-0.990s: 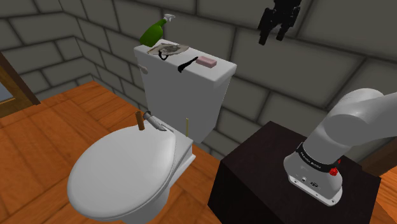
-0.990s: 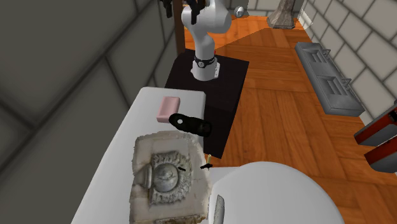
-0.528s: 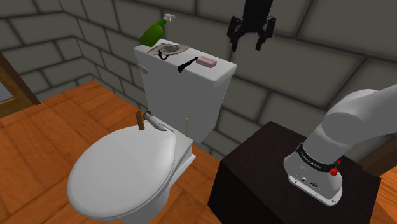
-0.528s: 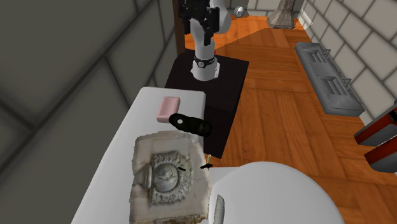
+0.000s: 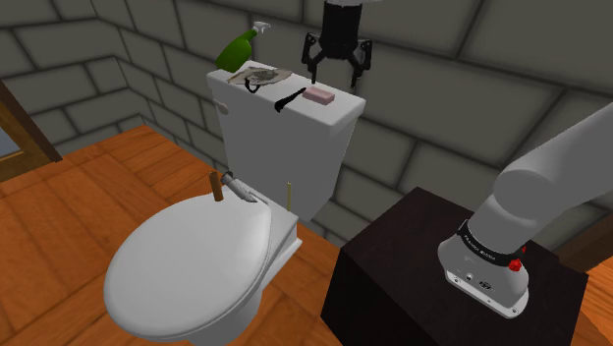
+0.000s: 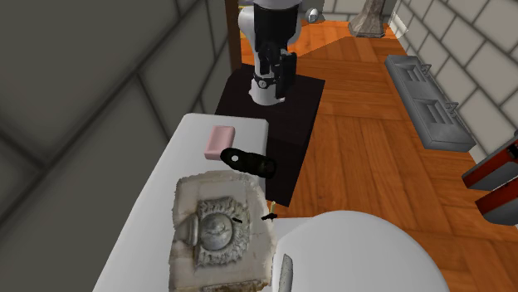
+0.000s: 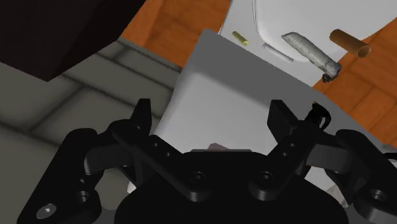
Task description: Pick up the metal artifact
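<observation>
On the tank lid (image 5: 334, 111), between a grey plaque and the pink soap, lies the artifact (image 6: 214, 228). It is a slim, long black object. It looks stiff, hard and probably heavy, with a slim shape, so the narrower width seems the best hold. The gripper (image 5: 334, 75) hovers over the pink soap (image 5: 319, 95), fingers apart and empty. The artifact lies just beside the soap.
</observation>
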Controlling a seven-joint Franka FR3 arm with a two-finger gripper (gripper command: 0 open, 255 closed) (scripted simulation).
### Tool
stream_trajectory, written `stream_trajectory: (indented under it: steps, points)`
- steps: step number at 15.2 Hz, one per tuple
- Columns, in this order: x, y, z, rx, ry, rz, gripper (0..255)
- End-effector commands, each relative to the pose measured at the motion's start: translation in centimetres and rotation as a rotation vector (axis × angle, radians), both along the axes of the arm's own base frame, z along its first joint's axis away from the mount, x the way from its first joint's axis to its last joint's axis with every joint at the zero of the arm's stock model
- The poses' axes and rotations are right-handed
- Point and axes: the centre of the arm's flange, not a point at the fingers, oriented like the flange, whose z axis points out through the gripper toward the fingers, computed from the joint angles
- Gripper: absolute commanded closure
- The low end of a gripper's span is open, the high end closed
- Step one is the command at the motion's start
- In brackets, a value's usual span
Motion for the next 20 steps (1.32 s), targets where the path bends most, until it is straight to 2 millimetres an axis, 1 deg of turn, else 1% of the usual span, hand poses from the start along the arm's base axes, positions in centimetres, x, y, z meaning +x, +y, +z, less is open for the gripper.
stream_trajectory:
  steps: [1, 6, 11, 12, 18, 19, 20]
  points:
    - [2.6, 0.7, -0.9, 0.008, 0.008, -0.106, 0]
    - [8.8, 2.0, -3.1, 0.023, 0.028, -0.348, 0]
    - [15.2, 1.7, -5.3, 0.038, 0.047, -0.590, 0]
    - [15.6, 1.7, -5.5, 0.039, 0.048, -0.604, 0]
    - [15.6, 1.7, -8.6, 0.039, 0.048, -0.604, 0]
    - [15.6, 1.7, -9.5, 0.039, 0.048, -0.604, 0]
    - [15.5, 1.7, -9.5, 0.039, 0.048, -0.604, 0]
